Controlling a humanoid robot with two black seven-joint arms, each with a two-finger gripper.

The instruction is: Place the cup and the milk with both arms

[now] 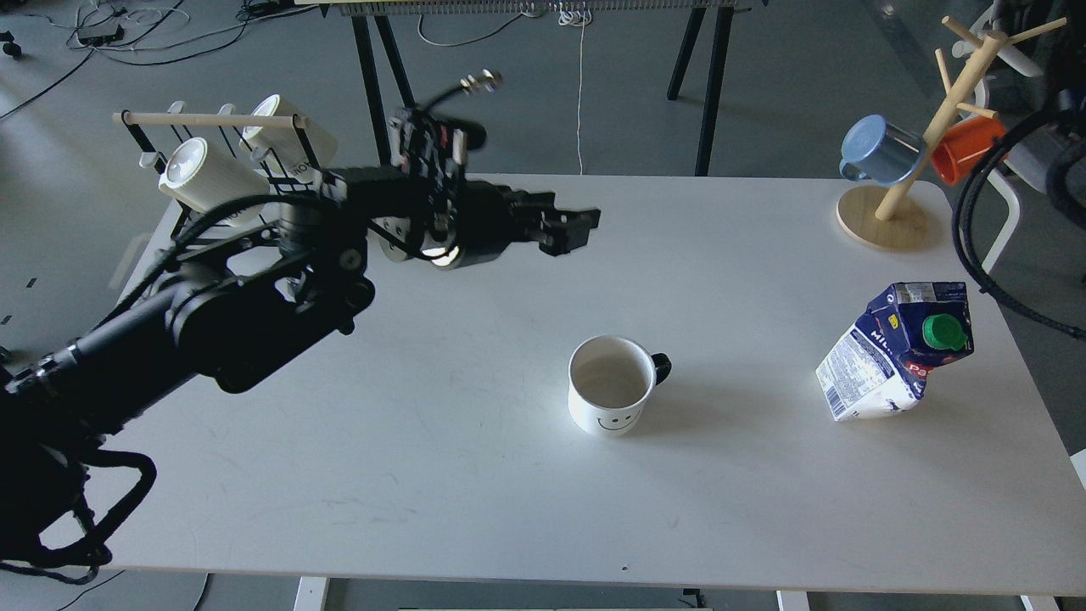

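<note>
On the left, the left arm reaches in over the table, its near end cut off by the picture edge. Left gripper: dark, seen side-on above the far middle of the table, holding nothing; fingers cannot be told apart, so whether they stand wide or narrow cannot be told. Right arm and its gripper: out of view; only black cables loop at the right edge.

Cup: white, upright, black handle pointing right, small black smiley on its near side; stands near the table's middle, well apart from the gripper. Inside looks empty.

Milk: blue-and-white carton, dented and leaning, green round cap facing up and right, fine print on the white side too small to read; stands at the right of the table, well apart from the cup.

Rack at the far left: two white mugs lying on it, partly hidden behind the arm.

Wooden mug tree at the far right corner: blue mug and orange mug hanging.
</note>
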